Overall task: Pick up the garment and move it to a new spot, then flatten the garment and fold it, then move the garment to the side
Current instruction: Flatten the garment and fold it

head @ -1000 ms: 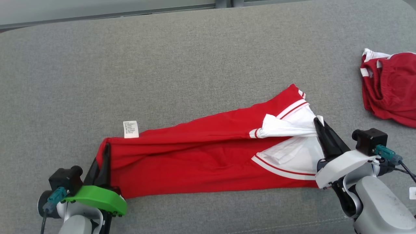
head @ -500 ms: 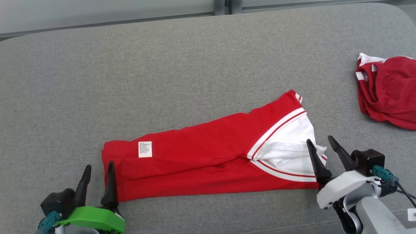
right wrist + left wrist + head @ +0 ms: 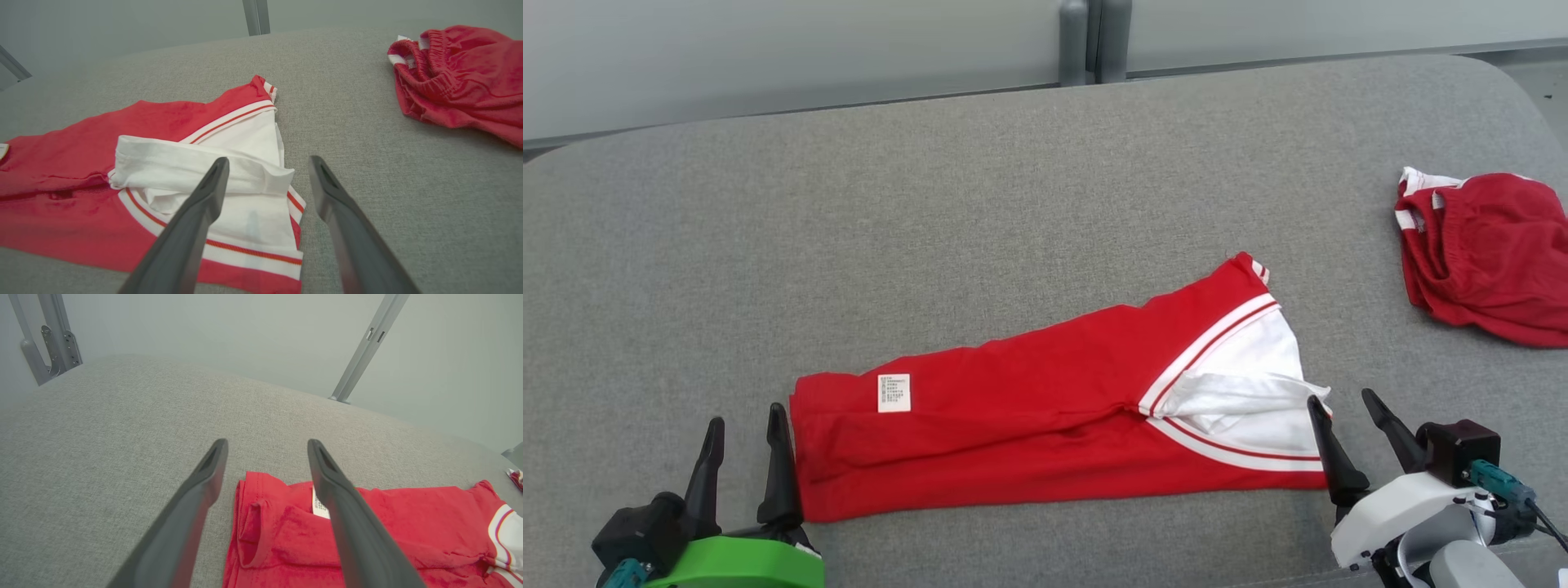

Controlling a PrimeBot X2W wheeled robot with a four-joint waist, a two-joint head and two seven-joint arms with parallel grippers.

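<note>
While the left claw (image 3: 747, 415) and right claw (image 3: 1339, 398) are spread wide, nothing's gripped. Two clothing items are counted: the garment (image 3: 1029, 416) laid between them, a red bundle (image 3: 1486, 253) well past the right claw.

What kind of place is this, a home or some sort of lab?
Likely a lab or office test area, not a home: a broad grey fabric-covered surface, pale frosted panels on metal posts behind it, and a red-and-white garment laid out for folding, with a bunched red garment aside.
</note>
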